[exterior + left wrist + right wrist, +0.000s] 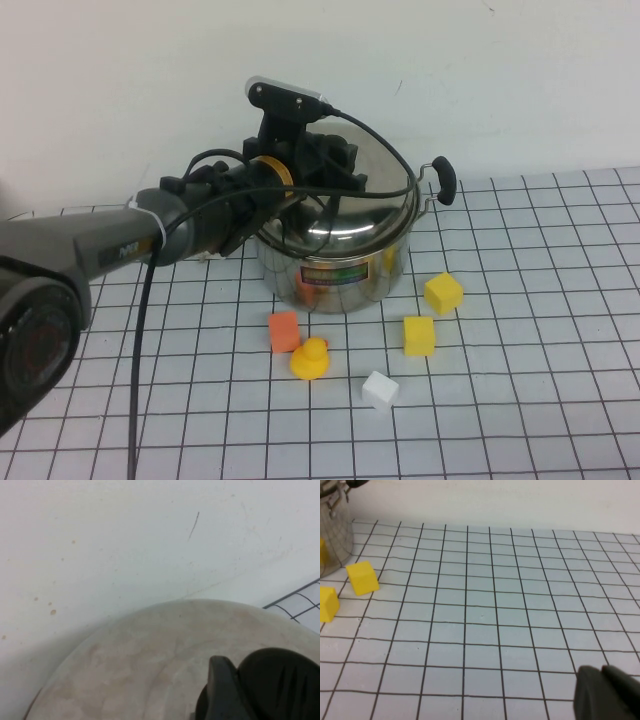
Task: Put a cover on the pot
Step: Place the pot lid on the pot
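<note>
Pot [340, 265] already wears its lid [350, 190]; left claw [318, 165] hovers there, grip unclear. Next: let go, lift clear. Right claw [610, 695], empty, idles over the worktop [495, 605].

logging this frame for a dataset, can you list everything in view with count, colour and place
pot: 1, shiny steel with black side handles and a colourful label, back centre of the table
lid: 1, steel, on top of the pot under the left end effector
yellow cubes: 2, yellow, right front of the pot
orange cube: 1, orange, left front of the pot
rubber duck: 1, yellow, beside the orange cube
white cube: 1, white, nearest the camera
table: 1, white with black grid
left end effector: 1, black, over the lid
right end effector: 1, black, parked over bare grid right of the cubes
</note>
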Controlling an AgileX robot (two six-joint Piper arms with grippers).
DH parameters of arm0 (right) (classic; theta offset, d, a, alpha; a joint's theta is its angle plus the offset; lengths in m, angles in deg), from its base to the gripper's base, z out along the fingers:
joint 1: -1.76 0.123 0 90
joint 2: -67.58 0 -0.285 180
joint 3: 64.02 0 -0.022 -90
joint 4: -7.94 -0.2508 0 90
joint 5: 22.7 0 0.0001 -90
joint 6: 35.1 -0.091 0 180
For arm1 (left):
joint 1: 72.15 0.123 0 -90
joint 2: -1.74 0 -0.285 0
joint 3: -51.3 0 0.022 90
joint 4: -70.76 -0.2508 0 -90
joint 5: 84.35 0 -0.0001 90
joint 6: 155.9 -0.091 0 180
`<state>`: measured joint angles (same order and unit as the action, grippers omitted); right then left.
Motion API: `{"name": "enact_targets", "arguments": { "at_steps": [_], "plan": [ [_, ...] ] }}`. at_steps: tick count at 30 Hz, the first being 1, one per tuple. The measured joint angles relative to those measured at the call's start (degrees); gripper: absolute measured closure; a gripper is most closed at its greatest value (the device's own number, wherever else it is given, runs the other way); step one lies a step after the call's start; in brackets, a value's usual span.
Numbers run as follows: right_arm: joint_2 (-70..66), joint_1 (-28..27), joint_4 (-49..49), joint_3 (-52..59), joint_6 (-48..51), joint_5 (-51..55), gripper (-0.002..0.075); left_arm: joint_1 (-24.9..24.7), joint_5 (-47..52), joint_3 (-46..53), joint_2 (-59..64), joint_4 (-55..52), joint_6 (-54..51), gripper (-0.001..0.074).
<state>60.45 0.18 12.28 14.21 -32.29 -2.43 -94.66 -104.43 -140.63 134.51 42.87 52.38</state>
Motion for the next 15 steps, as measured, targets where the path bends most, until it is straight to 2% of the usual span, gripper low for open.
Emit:
{"name": "enact_targets", "arguments": {
  "at_steps": [15],
  "plan": [
    [0.0, 0.0, 0.0, 0.0, 0.0, 0.0, 0.0717, 0.0, -2.6, 0.0, 1.8, 2.6, 1.9, 0.0405]
  ]
}}
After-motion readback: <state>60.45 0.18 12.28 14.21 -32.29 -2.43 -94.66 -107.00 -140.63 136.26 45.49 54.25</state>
